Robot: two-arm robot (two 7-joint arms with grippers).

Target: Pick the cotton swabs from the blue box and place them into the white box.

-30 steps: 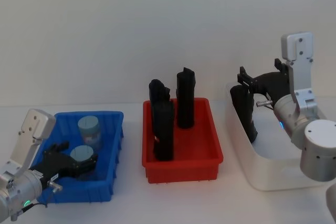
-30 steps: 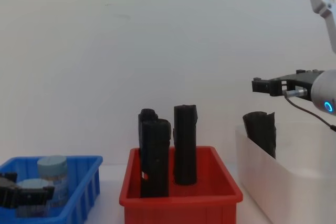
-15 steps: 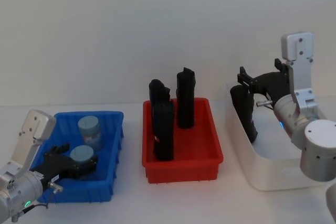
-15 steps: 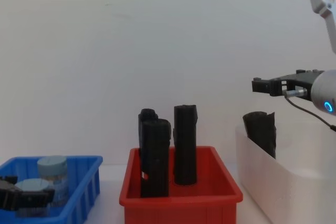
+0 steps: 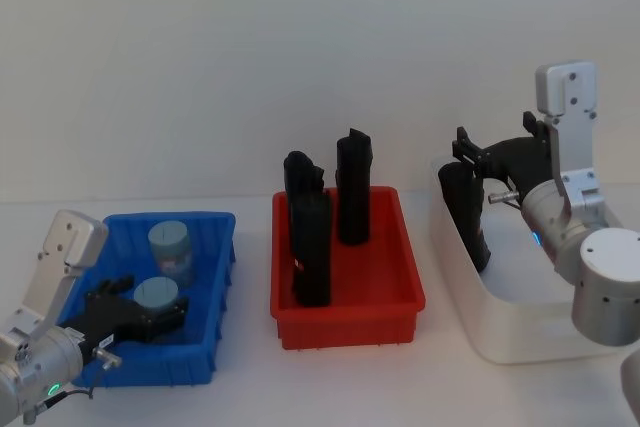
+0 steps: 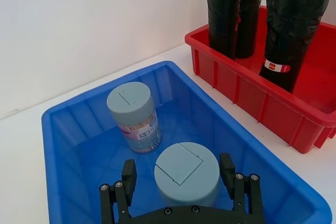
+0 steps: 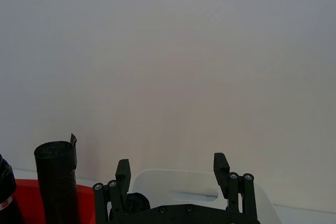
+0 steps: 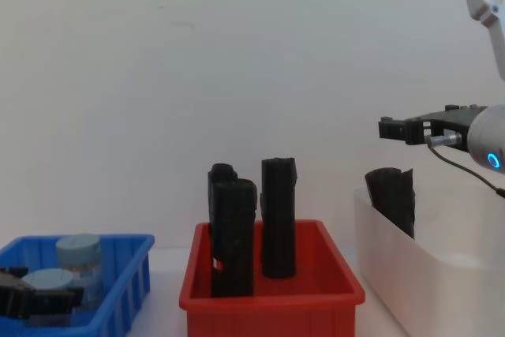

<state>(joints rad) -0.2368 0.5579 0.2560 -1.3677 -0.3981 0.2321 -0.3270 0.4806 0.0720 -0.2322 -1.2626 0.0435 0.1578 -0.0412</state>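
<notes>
Lower than a second ago, the left gripper straddles the nearer round clear-plastic cotton swab jar in the ribbed bright-blue plastic box, fingers apart, one on either side. The right gripper hangs spread above the smooth white plastic tub.

Robot lab: blank white wall, white tabletop.
</notes>
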